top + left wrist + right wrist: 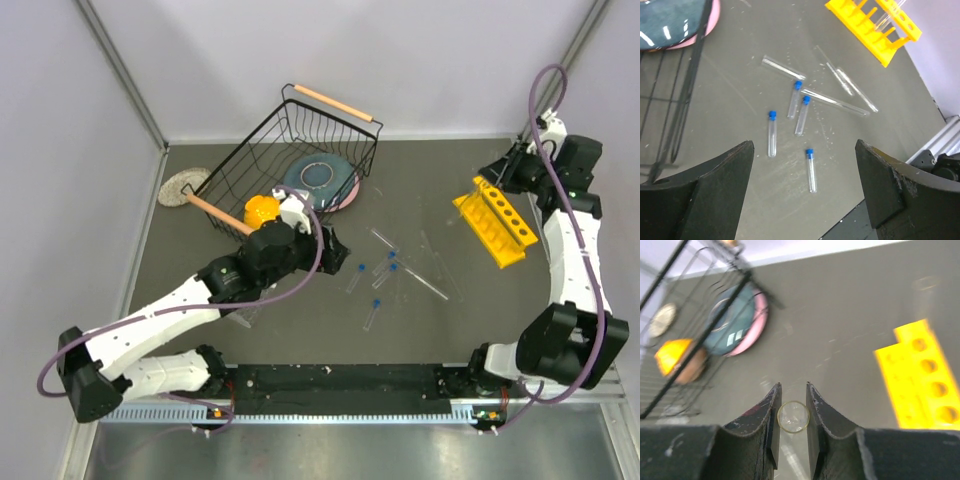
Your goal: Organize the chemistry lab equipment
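1. While your left jaws hang wide open and empty over the surface (420,330), the nearest blue-capped tube (811,170) lies flat below, well off to one side of them.
2. That tube's long axis runs straight away from the wrist with the cap at the far end. The closing line of the jaws crosses it squarely, but I judge that you need to move across and tilt the jaws down as well as descend.
3. A little farther out, a second capped tube (772,134) lies almost parallel to it, over toward the left finger's side.
4. Beyond it, a pair of capped tubes (797,107) sit close side by side. I cannot tell whether they touch.
5. Farther again, the long uncapped tubes (832,101) lie slantwise across the surface. One of them passes just beside the caps of the pair, so that cluster looks harder to pick cleanly.
6. Farthest off stands the yellow rack (870,30). Your right jaws are at its far end, narrowed onto a clear tube (793,416) seen end-on, with the rack's holes off to one side.
7. The left arm is much the nearer to the loose tubes — the right is well apart from them and occupied.
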`<state>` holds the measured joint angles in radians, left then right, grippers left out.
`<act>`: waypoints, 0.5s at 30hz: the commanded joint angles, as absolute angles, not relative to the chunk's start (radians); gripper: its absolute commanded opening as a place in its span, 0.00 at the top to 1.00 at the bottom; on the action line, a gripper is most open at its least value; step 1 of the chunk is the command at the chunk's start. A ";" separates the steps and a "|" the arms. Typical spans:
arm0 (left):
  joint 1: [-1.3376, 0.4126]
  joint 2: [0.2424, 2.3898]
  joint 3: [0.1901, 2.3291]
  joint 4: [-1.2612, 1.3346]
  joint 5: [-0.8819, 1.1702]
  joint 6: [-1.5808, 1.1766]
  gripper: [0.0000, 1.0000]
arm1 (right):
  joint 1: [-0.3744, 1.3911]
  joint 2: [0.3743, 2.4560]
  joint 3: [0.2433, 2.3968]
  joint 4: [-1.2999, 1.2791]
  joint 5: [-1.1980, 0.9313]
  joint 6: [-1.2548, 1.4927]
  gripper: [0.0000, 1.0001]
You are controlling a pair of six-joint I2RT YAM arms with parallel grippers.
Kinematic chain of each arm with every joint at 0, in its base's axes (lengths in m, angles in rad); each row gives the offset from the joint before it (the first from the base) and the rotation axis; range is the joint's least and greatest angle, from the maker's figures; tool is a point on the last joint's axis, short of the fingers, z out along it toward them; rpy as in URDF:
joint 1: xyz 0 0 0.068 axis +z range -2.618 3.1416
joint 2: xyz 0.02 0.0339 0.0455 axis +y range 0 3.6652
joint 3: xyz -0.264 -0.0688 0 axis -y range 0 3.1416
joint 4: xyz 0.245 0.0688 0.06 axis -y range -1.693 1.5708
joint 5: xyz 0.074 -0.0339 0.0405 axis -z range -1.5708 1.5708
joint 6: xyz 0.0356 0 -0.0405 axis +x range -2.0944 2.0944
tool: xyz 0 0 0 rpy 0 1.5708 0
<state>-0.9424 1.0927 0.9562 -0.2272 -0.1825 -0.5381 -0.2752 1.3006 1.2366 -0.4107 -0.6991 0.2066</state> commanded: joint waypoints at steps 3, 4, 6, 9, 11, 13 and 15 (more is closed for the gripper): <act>-0.888 1.029 0.876 -0.227 -0.181 -0.560 0.12 | -0.318 1.400 1.319 -0.246 -0.444 -0.024 0.90; -0.887 1.026 0.873 -0.230 -0.183 -0.560 0.12 | -0.319 1.411 1.325 -0.229 -0.428 -0.032 0.90; -0.884 1.020 0.862 -0.232 -0.181 -0.564 0.12 | -0.325 1.446 1.353 -0.196 -0.402 -0.040 0.89; -0.881 1.017 0.848 -0.235 -0.178 -0.575 0.12 | -0.336 1.485 1.408 -0.192 -0.394 -0.044 0.89; -0.881 1.016 0.845 -0.235 -0.178 -0.581 0.12 | -0.341 1.497 1.431 -0.190 -0.388 -0.049 0.89; -0.881 1.014 0.838 -0.233 -0.179 -0.586 0.12 | -0.350 1.511 1.459 -0.190 -0.379 -0.058 0.89; -0.881 1.012 0.831 -0.232 -0.178 -0.591 0.12 | -0.353 1.520 1.480 -0.190 -0.376 -0.066 0.89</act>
